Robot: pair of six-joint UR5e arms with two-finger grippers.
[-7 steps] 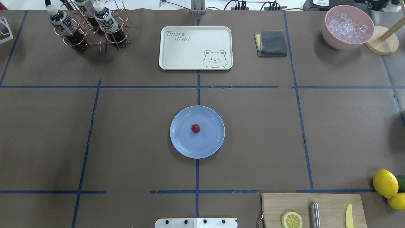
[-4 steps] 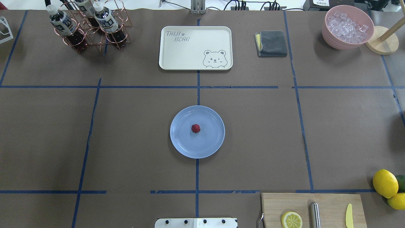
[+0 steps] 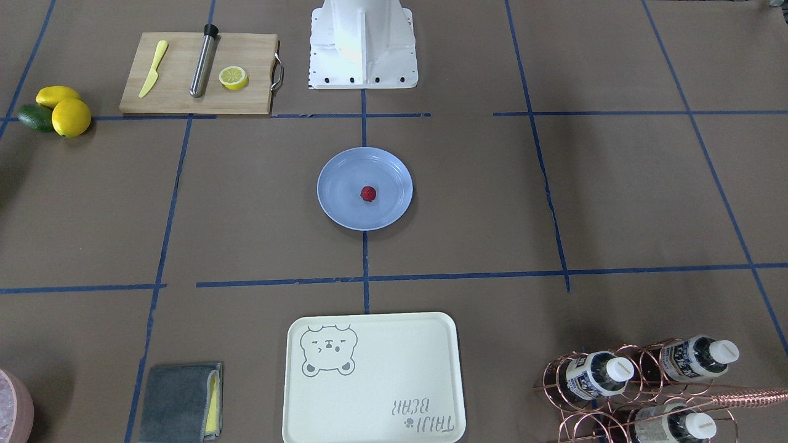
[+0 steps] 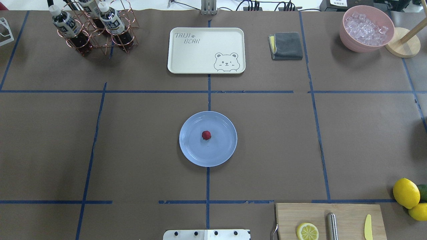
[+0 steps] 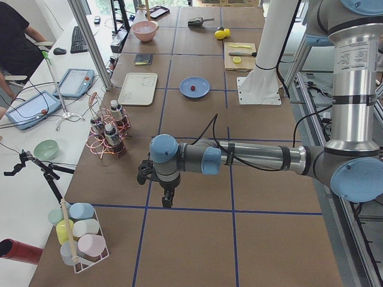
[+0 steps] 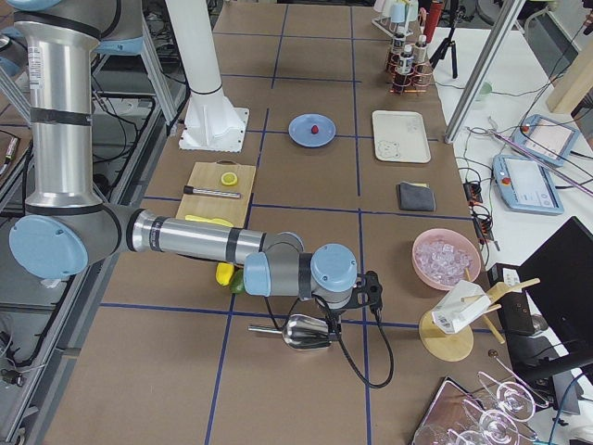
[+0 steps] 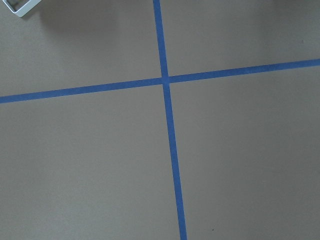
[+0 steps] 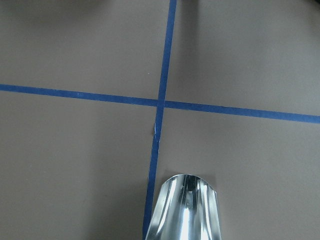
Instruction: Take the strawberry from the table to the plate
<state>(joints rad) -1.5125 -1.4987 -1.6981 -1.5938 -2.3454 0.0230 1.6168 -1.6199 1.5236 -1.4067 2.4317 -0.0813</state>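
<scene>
The small dark-red strawberry (image 4: 206,135) (image 3: 368,194) lies at the middle of the round light-blue plate (image 4: 193,151) (image 3: 335,206), which sits at the centre of the brown table (image 4: 133,140). Neither arm appears in the overhead or front-facing views. In the exterior left view my left gripper (image 5: 167,200) points down over bare table at the near end, far from the plate (image 5: 201,85). My right gripper (image 6: 331,321) shows only in the exterior right view, beside a metal scoop (image 6: 306,332). I cannot tell whether either is open or shut.
A cream bear-print tray (image 4: 206,50), a copper rack of bottles (image 4: 93,28), a grey cloth (image 4: 286,45) and a pink bowl of ice (image 4: 366,28) line the far side. A cutting board (image 4: 330,221) with a lemon half, and whole lemons (image 4: 406,192), sit near right.
</scene>
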